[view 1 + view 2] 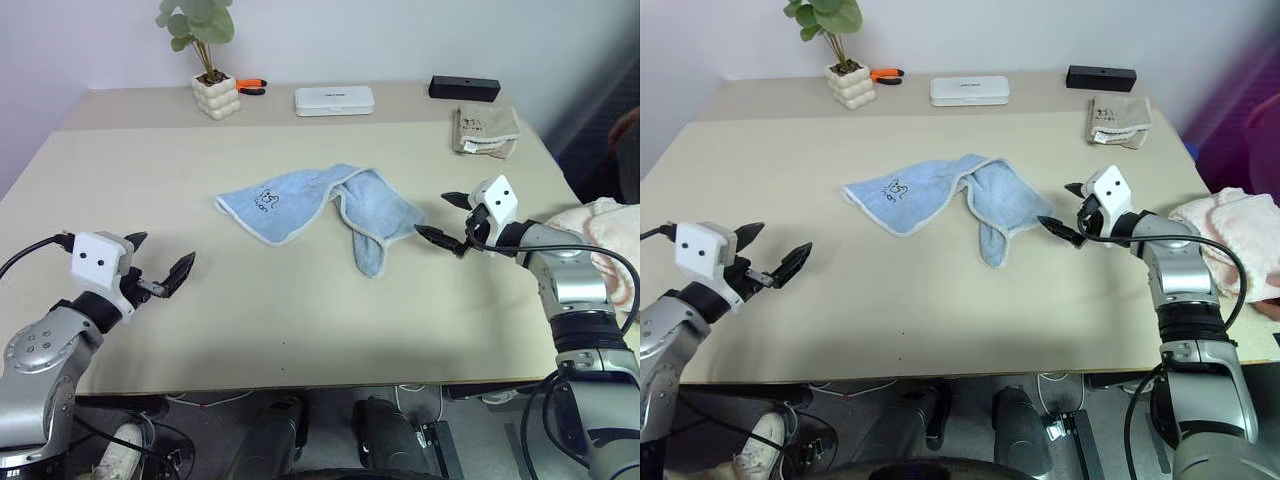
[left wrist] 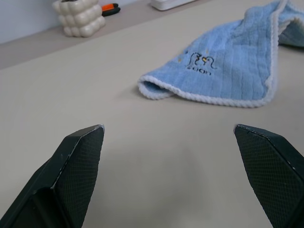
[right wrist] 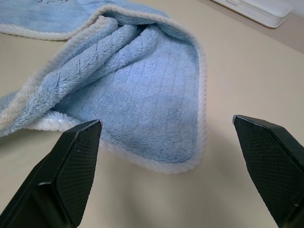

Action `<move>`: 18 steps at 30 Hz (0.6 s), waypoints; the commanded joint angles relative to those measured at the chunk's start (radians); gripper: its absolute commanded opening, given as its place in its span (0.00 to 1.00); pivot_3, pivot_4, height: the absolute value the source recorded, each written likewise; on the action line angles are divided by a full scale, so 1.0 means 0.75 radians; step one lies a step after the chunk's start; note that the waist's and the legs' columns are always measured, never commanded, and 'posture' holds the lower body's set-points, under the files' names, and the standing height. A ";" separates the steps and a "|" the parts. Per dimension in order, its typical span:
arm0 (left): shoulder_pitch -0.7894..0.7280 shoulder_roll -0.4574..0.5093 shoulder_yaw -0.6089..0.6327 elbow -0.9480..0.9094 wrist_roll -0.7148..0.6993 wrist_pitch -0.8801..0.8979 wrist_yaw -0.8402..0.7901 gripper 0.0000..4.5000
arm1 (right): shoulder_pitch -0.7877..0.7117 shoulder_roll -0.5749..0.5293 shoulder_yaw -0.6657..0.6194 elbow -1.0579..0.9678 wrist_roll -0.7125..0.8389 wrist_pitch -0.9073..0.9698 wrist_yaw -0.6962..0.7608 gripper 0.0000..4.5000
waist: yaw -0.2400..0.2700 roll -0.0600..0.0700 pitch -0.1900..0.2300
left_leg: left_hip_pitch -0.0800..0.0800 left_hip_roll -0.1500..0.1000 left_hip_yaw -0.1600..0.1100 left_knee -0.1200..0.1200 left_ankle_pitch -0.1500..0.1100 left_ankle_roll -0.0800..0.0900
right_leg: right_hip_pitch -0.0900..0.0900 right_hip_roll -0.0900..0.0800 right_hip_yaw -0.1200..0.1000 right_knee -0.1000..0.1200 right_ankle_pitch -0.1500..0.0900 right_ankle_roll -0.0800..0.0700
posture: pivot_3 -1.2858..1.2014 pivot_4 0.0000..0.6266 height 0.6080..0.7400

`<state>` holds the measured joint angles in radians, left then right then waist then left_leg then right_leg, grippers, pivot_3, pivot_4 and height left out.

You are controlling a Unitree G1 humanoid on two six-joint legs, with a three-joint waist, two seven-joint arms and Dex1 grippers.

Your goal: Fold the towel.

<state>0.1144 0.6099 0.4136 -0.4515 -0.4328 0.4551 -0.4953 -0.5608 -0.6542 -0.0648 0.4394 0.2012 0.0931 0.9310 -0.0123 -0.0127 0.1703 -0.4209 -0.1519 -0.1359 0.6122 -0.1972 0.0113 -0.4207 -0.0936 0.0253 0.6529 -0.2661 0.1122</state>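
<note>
1 blue towel (image 1: 320, 208) crumpled on table (image 1: 150, 170), 2 pincers spread, left pincer (image 1: 160, 265), right pincer (image 1: 447, 220)

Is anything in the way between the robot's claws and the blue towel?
No. Only bare table lies between the open left gripper and the towel, and the open right gripper sits just beside its crumpled end with nothing between.

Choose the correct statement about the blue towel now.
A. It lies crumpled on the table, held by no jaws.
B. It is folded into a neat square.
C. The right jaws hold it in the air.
A: the towel lies bunched on the table, apart from both open grippers.
</note>
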 commanded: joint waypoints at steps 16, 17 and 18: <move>-0.061 0.058 -0.077 -0.123 -0.049 0.073 -0.060 0.99 | -0.020 0.020 -0.015 -0.145 0.029 0.085 -0.009 1.00 | 0.002 0.000 0.000 | 0.000 0.000 0.000 0.000 0.000 0.000 | 0.000 0.000 0.000 -0.001 0.000 0.000 | 0.52 0.24 0.97; -0.069 0.077 -0.113 -0.130 -0.047 0.079 -0.092 0.99 | -0.020 0.040 -0.009 -0.169 0.034 0.103 -0.023 1.00 | 0.002 0.000 0.000 | 0.000 0.000 0.000 0.000 0.000 0.000 | 0.000 0.000 0.000 -0.001 0.000 0.000 | 0.52 0.24 0.97; -0.101 0.109 -0.222 -0.155 -0.011 0.096 -0.123 0.99 | -0.025 0.055 -0.007 -0.173 0.046 0.118 -0.021 1.00 | 0.003 0.000 0.000 | 0.000 0.000 0.000 0.000 0.000 0.000 | 0.000 0.000 0.000 -0.001 0.000 0.000 | 0.52 0.24 0.97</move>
<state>0.0633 0.6659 0.3251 -0.5102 -0.4487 0.5186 -0.5498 -0.5640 -0.6260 -0.0644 0.3573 0.2054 0.1705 0.9220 -0.0100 -0.0128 0.1703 -0.4210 -0.1518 -0.1360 0.6127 -0.1973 0.0113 -0.4200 -0.0936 0.0251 0.6521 -0.2660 0.1119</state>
